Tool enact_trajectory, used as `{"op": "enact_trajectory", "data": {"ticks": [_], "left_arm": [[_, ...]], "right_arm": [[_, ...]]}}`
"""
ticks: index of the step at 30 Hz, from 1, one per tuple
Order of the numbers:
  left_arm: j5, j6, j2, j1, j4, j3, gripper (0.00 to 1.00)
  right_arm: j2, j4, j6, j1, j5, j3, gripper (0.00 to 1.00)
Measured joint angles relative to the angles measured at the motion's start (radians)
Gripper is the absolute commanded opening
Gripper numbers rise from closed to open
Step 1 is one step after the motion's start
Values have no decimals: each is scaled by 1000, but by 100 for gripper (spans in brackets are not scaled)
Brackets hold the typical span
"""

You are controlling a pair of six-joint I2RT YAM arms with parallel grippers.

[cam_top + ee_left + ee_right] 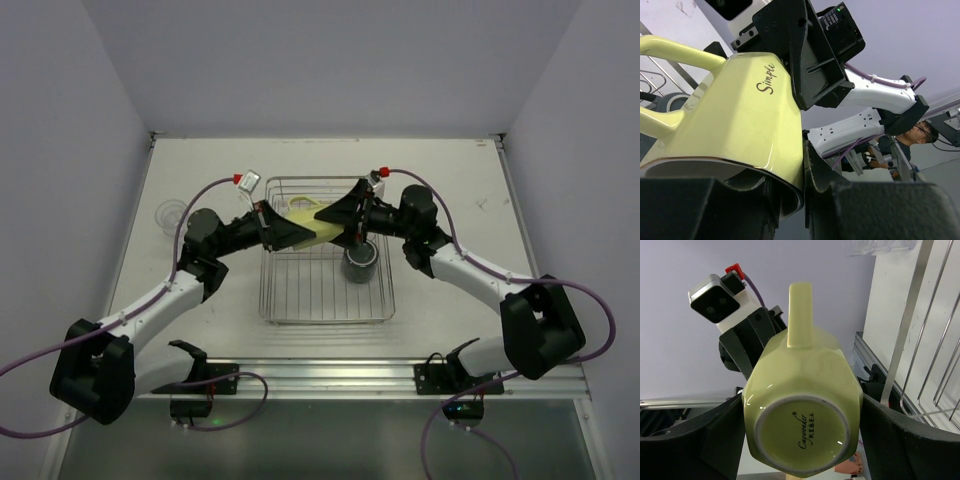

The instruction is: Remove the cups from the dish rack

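A pale yellow cup (318, 234) with a handle hangs on its side above the dish rack (325, 302), held between both grippers. In the right wrist view its base (800, 427) faces the camera, and my right gripper (802, 432) is shut on its body, a finger against each side. My left gripper (799, 167) grips the cup's rim (740, 125), one finger inside and one pressed on the outer wall. A dark grey mug (359, 264) stands in the rack's right part, under the right gripper (345, 225). A clear tumbler (168, 213) sits on the table at the far left.
The silver wire rack lies in the middle of the table, with upright prongs along its far side (300, 192). Its wires (935, 365) show to the right of the cup in the right wrist view. White walls close in the table on three sides.
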Motion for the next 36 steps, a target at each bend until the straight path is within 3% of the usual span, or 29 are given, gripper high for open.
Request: {"op": "enact_trajectory", "data": {"ticks": [4, 5, 11, 15, 18, 36], "left_arm": [[-5, 3, -14, -1, -5, -5, 0], [-6, 5, -18, -1, -10, -5, 0], [-8, 14, -37, -5, -52, -8, 0], [-7, 19, -55, -7, -65, -8, 0], [-8, 21, -71, -8, -77, -8, 0], [-12, 49, -119, -7, -165, -22, 0]], "right_arm": [[0, -2, -9, 2, -5, 0, 24], [-1, -3, -14, 3, -5, 0, 36], [-14, -39, -48, 6, -8, 1, 78], [-32, -93, -92, 8, -16, 23, 93], [-42, -110, -136, 14, -26, 30, 99], [-55, -153, -198, -19, -60, 29, 99]]}}
